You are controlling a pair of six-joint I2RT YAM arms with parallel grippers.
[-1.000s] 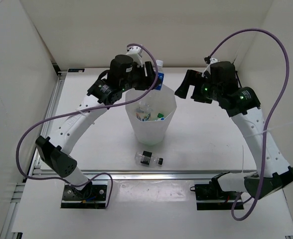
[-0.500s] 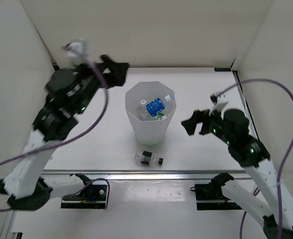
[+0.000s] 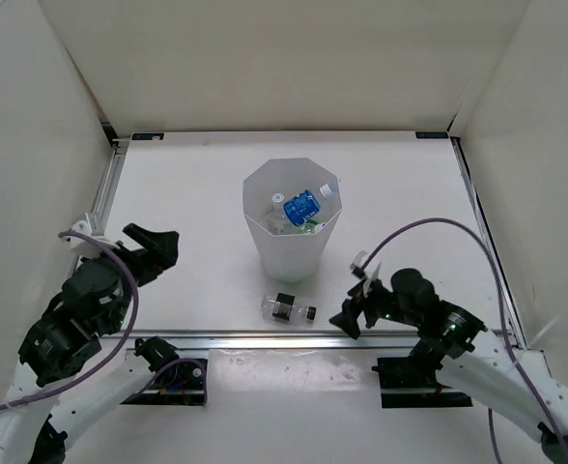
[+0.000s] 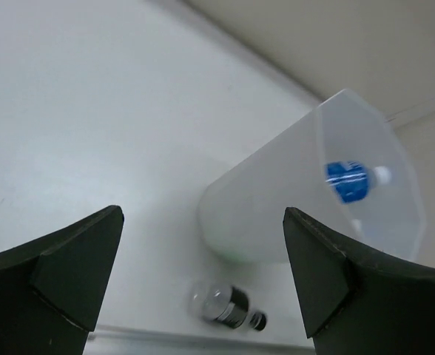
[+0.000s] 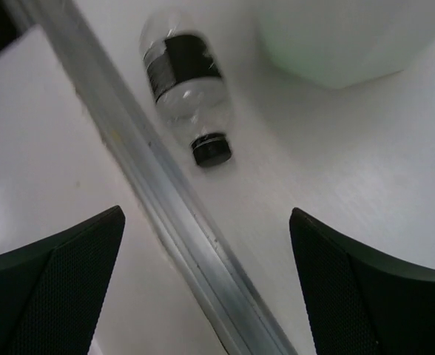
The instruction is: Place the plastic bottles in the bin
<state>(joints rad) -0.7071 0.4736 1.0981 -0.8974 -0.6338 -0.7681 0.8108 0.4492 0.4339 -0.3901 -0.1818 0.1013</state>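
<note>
A: Left side?
B: The left gripper [image 3: 161, 253] is seen high over the near-left part of the desk [image 3: 183, 184]. Its fingers are spread wide and nothing is held between them. In its wrist view the bin and one bottle are framed between the fingers, well ahead of them.
A: Bin?
B: The bin [image 3: 289, 259] is stood upright mid-desk, apart from both grippers. The blue-labelled bottle [image 3: 300, 206] is seen inside, lying on top, with its white cap pointed toward the far-right side of the rim. The green bottle [image 3: 310, 228] is glimpsed beneath it, mostly covered. More clear plastic is seen in there, but the count cannot be told.
A: Anything outside it?
B: One. The black-labelled bottle [image 3: 286, 308] is laid on its side on the desk, just in front of the bin's base and beside the aluminium rail [image 3: 236, 337] at the near edge. Its black cap is pointed right.
A: Right side?
B: The right gripper [image 3: 350, 311] is held low, just right of that bottle and not touching it. The fingers are spread and nothing is pinched. In its wrist view the bottle is seen ahead between the fingers, cap nearest, with the bin base behind.
</note>
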